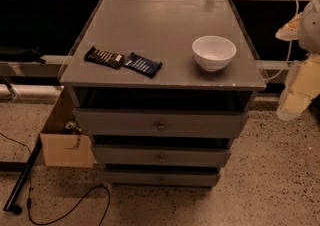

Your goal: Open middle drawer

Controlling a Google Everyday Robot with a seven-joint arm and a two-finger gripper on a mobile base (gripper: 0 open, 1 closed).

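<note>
A grey cabinet [160, 77] stands in the middle of the camera view with three drawers stacked under an open slot. The middle drawer [125, 156] has a flat front of medium height and a small round knob [161, 158] at its centre. Its front sits about in line with the drawers above and below it. The tallest drawer [115, 122] is above it and the slimmest drawer [130, 177] is below. My gripper [294, 101] hangs at the far right edge, beside the cabinet's right side, well away from the knob.
A white bowl [214, 52] and two dark snack bars [104, 57] [143, 64] lie on the cabinet top. A cardboard box [65, 145] with a can stands at the cabinet's left. A black cable [75, 205] and a pole [22, 177] lie on the speckled floor.
</note>
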